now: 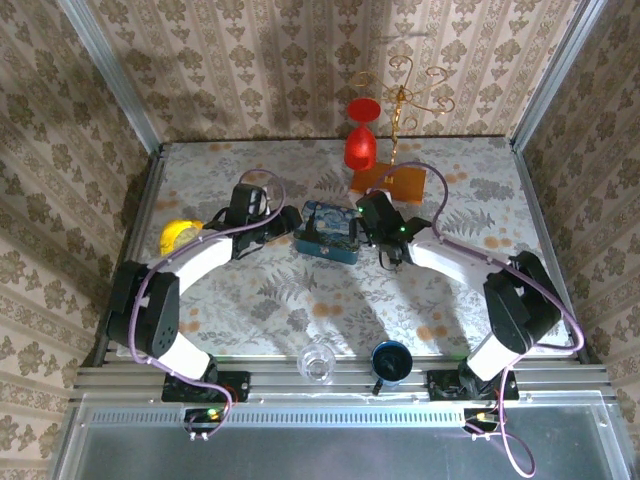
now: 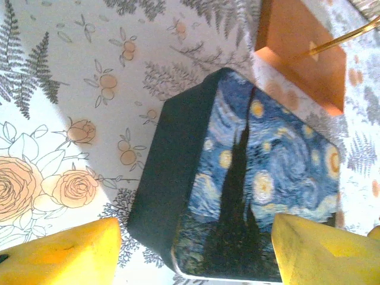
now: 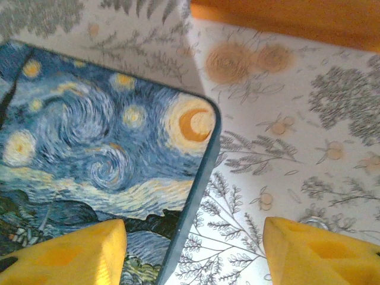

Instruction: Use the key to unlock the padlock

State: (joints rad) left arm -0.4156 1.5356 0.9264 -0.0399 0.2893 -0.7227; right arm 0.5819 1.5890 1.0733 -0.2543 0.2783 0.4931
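Jaws stood spread wide on both of your arms, and neither pair pinched anything. Your left gripper [image 2: 195, 231] hung over a corner of the blue swirl-painted tin [image 2: 273, 154], with one yellow finger beside its dark wall and the other above its lid. Your right gripper [image 3: 195, 228] straddled the tin's opposite edge, one finger over the lid and one over the flowered table [image 3: 332, 89]. You could not have made out the padlock with certainty. A small silvery loop [image 3: 314, 223] lay on the table just beside the right gripper's outer finger, and whether it belonged to the lock could not be told. An orange block [image 3: 285, 18] sat beyond the tin.
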